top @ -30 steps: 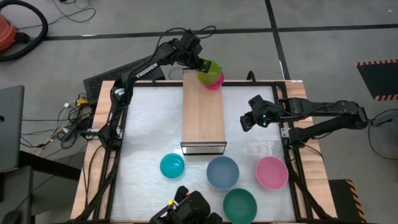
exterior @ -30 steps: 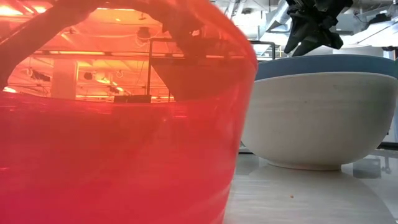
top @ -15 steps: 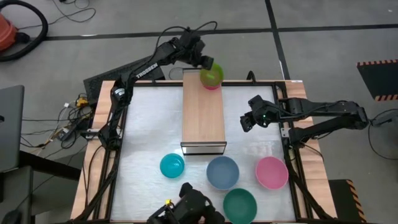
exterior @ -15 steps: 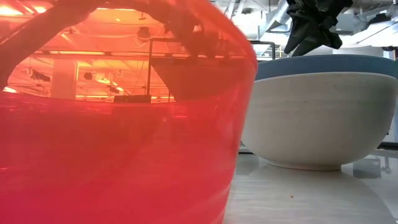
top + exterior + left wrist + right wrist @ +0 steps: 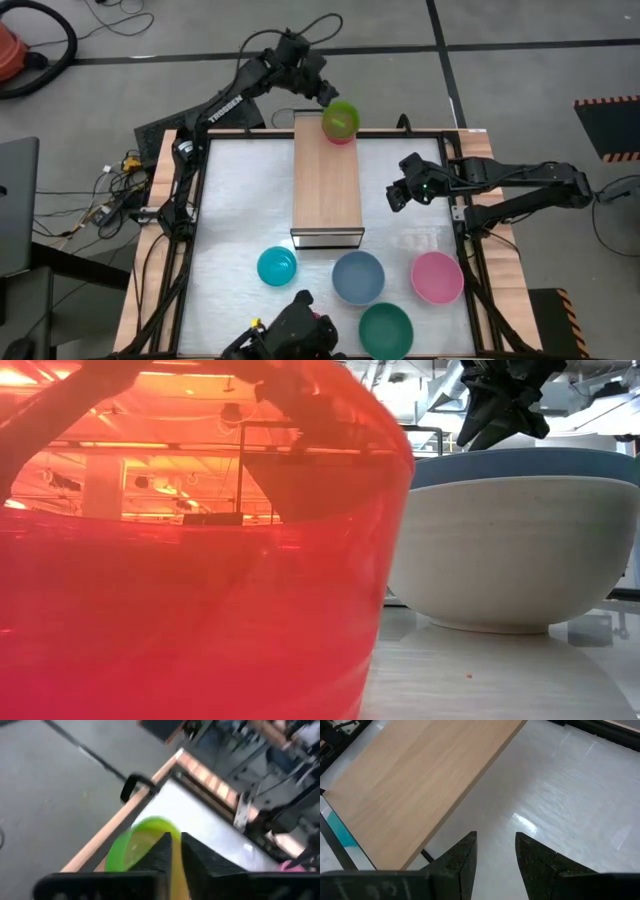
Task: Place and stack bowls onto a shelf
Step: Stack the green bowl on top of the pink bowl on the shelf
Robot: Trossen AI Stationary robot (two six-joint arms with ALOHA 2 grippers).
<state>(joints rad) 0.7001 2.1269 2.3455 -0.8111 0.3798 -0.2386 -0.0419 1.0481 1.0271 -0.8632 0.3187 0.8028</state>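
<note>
Bowls: we log a lime green round plastic bowl (image 5: 340, 119) nested in a magenta-pink one (image 5: 343, 136) on the light-wood shelf's (image 5: 327, 190) far end. Left gripper (image 5: 322, 90) pinched shut, empty, beside it; right gripper (image 5: 396, 197) part-open, idle. Risk: overhanging stack tips off.

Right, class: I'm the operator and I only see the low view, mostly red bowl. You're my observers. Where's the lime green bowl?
Observer: The lime green bowl sits nested in the magenta-pink bowl at the far end of the shelf.
Operator: Is the left claw gripping it?
Observer: No. The left claw is shut, beside the stack's far rim.
Operator: And the right claw?
Observer: The right claw hovers open and empty over the table, right of the shelf.
</note>
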